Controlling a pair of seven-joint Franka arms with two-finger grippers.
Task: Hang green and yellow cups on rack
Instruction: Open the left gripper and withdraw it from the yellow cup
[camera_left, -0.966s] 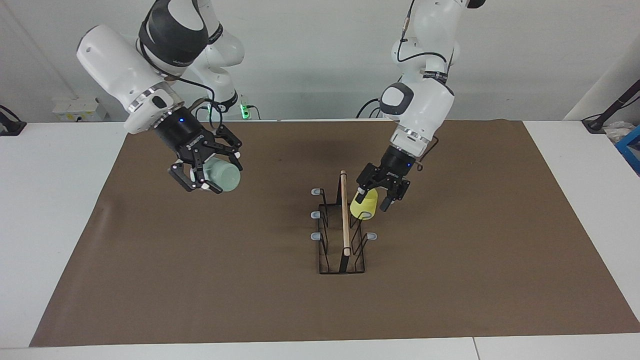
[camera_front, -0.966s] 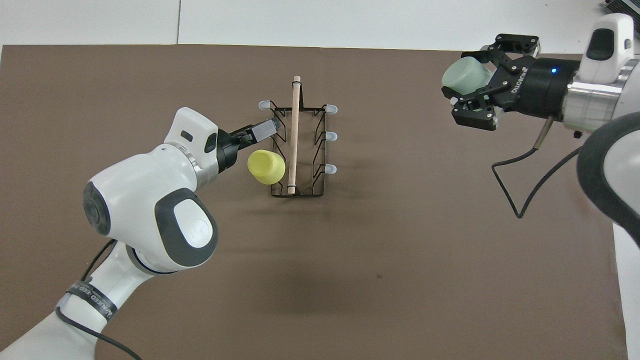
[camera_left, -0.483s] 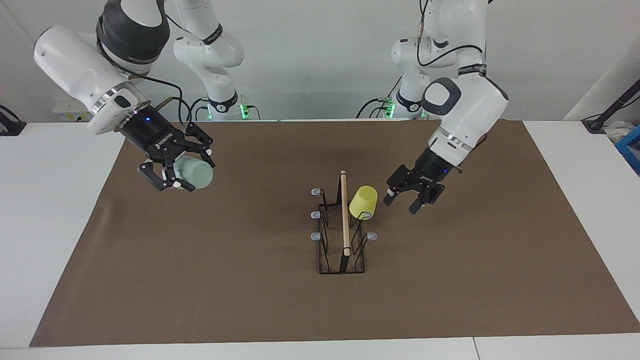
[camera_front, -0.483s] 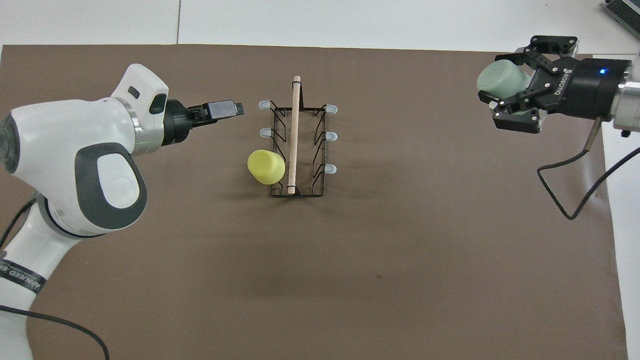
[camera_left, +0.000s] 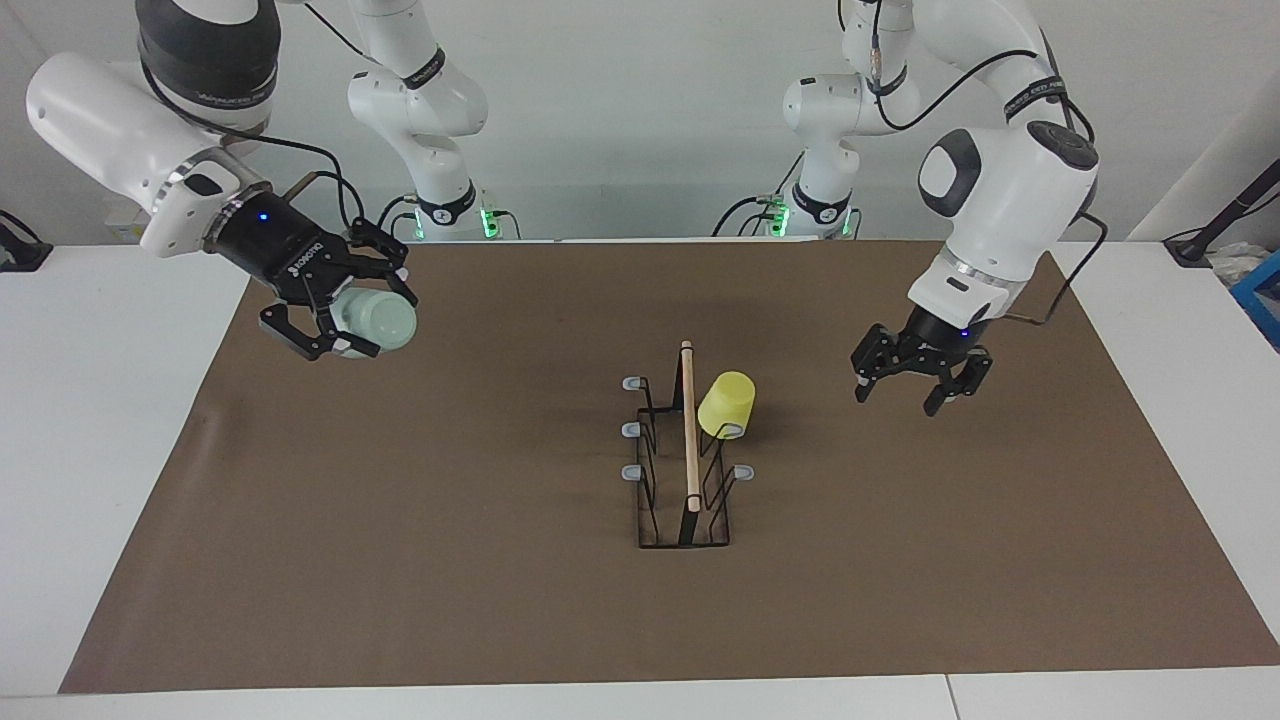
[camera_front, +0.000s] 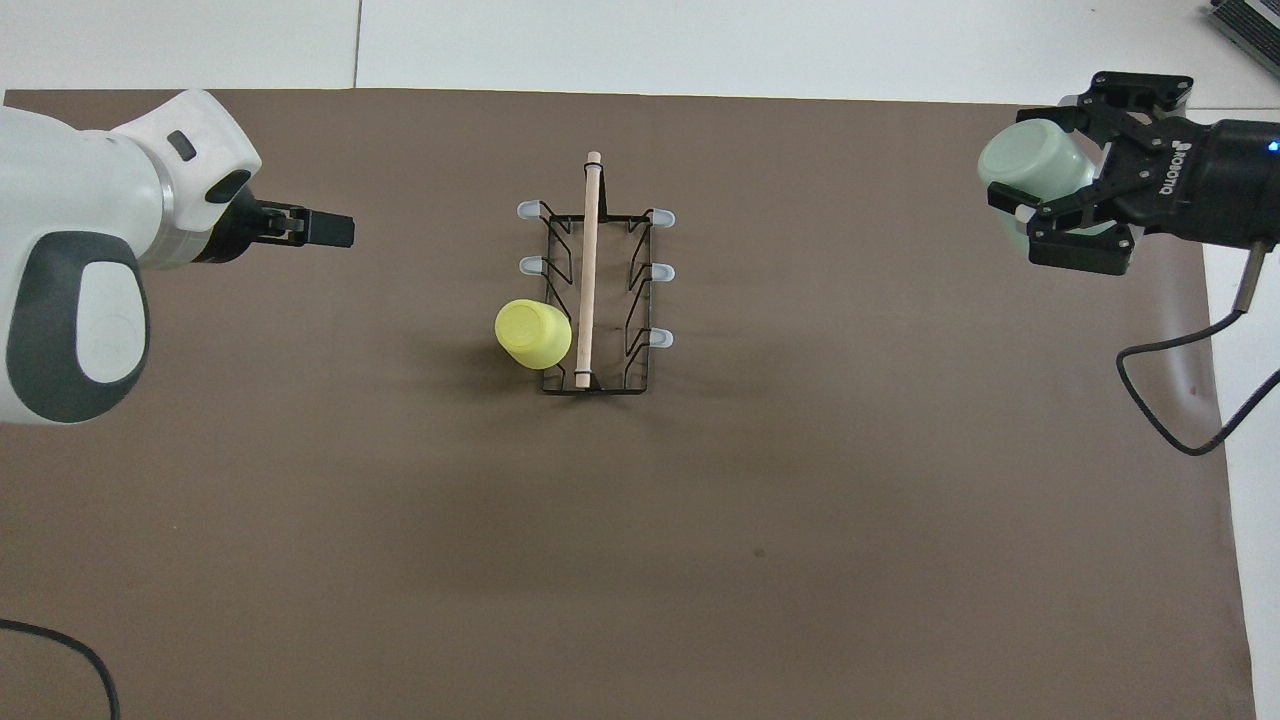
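Note:
The black wire rack with a wooden top rod stands mid-mat; it also shows in the overhead view. The yellow cup hangs upside down on a prong on the rack's side toward the left arm's end, the prong nearest the robots. My left gripper is open and empty above the mat, well apart from the yellow cup, toward the left arm's end. My right gripper is shut on the mint green cup, held on its side in the air over the mat's edge at the right arm's end.
A brown mat covers most of the white table. Several grey-capped prongs on the rack are bare. A loose cable hangs from the right wrist. A blue item lies at the table's left-arm end.
My left gripper has let go of the yellow cup on its prong and drawn back, open, toward the left arm's end. My right gripper has carried the green cup away from the rack.

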